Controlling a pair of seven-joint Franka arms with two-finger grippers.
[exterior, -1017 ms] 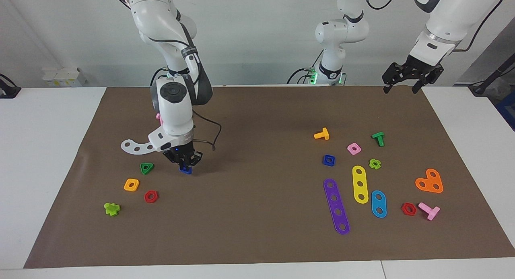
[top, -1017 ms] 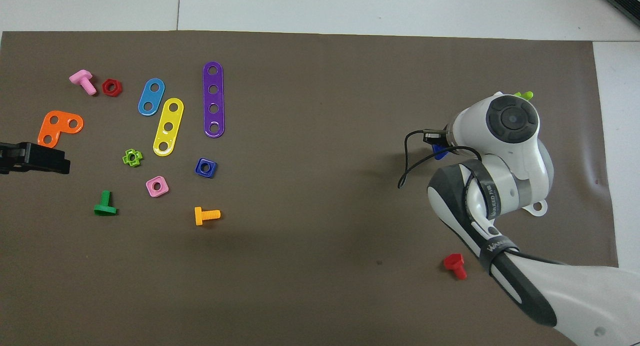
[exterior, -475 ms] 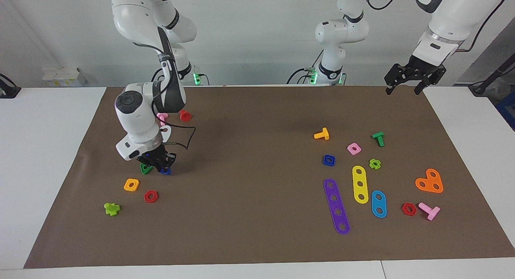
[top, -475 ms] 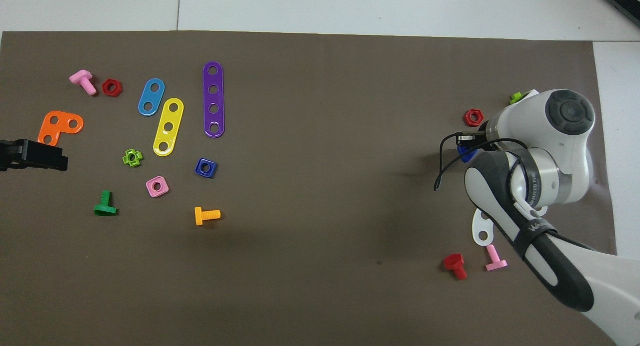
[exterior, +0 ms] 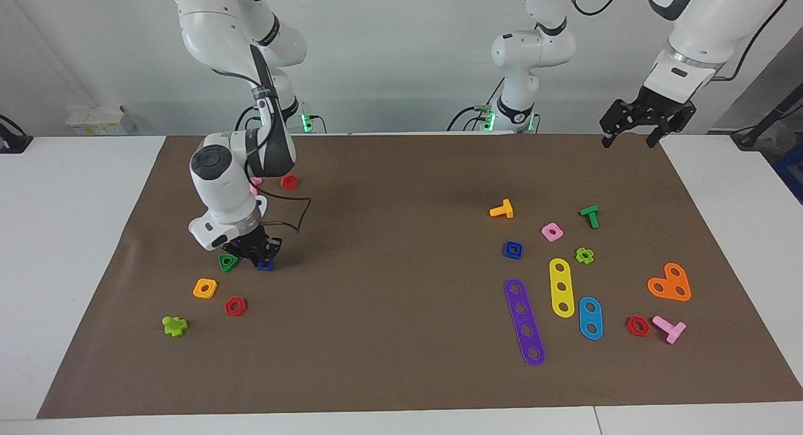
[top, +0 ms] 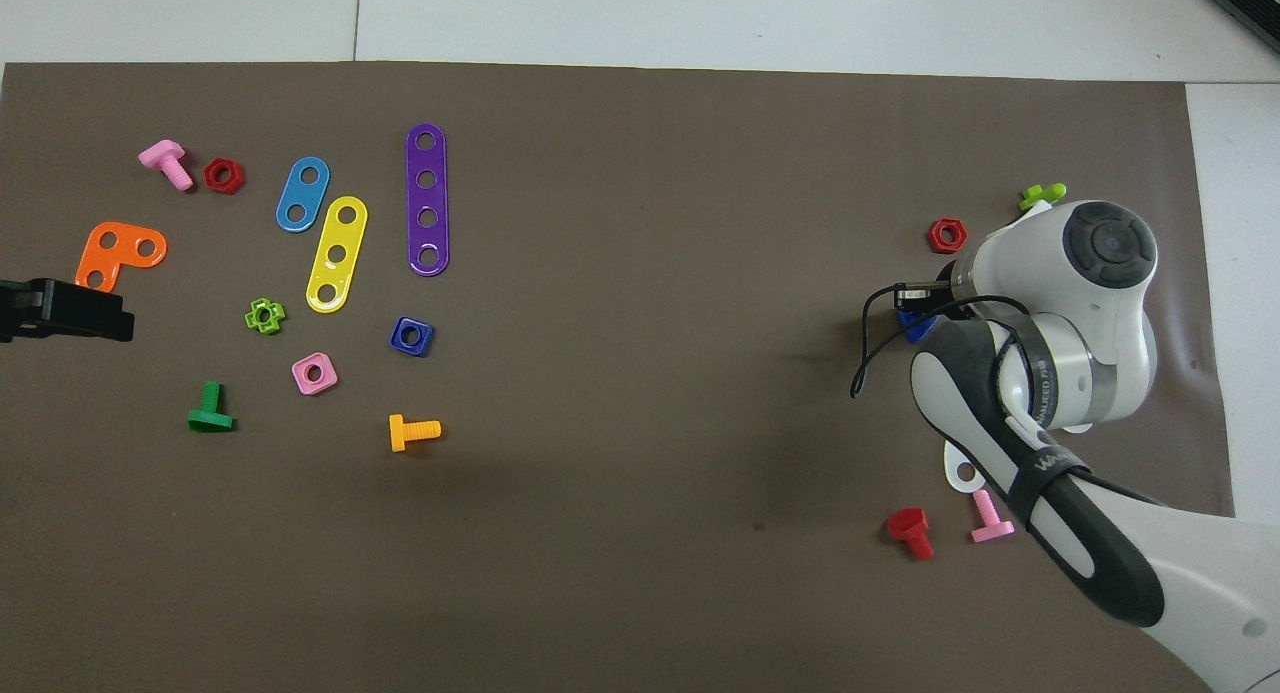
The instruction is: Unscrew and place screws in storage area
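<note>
My right gripper [exterior: 263, 258] is shut on the small royal-blue bolt [exterior: 266, 265] and holds it low, at or just above the brown mat [exterior: 401, 372], at the right arm's end of the table. The bolt is right beside a green triangular nut [exterior: 228, 262]. In the overhead view only a bit of the blue bolt [top: 914, 323] shows from under the right wrist. My left gripper [exterior: 629, 137] waits open and empty, raised over the mat's edge at the left arm's end; it also shows in the overhead view [top: 60, 313].
Near the right gripper lie an orange nut [exterior: 205, 288], a red hex nut [exterior: 236, 306], a lime piece [exterior: 174, 325], a red bolt [exterior: 289, 182], a pink bolt [top: 991, 518] and a white plate [top: 962, 468]. A blue square nut [exterior: 513, 250], plates and bolts lie toward the left arm's end.
My right gripper carried the blue bolt toward the right arm's end of the mat, then came back a little. The wrist turned, uncovering the red and pink bolts. The left arm barely moved.
</note>
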